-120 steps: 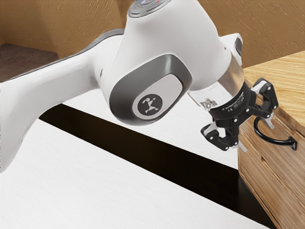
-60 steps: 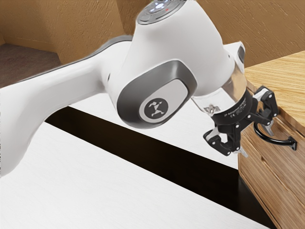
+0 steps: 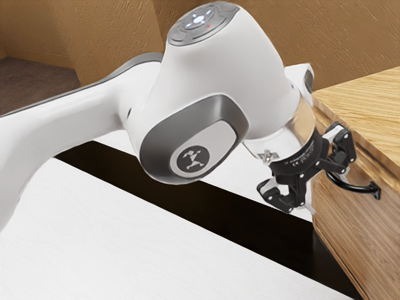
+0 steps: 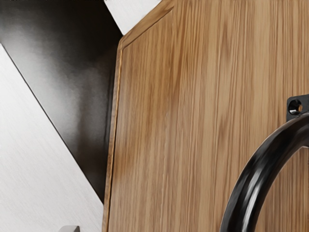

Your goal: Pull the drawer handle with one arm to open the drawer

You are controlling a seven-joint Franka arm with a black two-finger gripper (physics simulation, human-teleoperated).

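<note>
A wooden cabinet (image 3: 365, 103) stands at the exterior view's right. On its drawer front (image 3: 350, 225) is a black curved handle (image 3: 353, 185). My black gripper (image 3: 325, 186) is right at the handle's near end, with its fingers spread wide and the handle's curve between them; only the upper finger (image 3: 342, 153) is close to the bar. The gripper is open. In the wrist view the drawer front (image 4: 193, 121) is very near, with the handle (image 4: 258, 181) and its mounting block (image 4: 297, 106) beside the hand.
The cabinet rests on a white table (image 3: 125, 250) crossed by a wide black strip (image 3: 206, 200). Tan textured walls (image 3: 94, 31) stand behind. My bulky white arm (image 3: 206, 94) hangs over the table's middle, coming in from the exterior view's left.
My hand closed in on the handle, then drew back toward the exterior view's left. The handle and its mount shifted slightly left with it.
</note>
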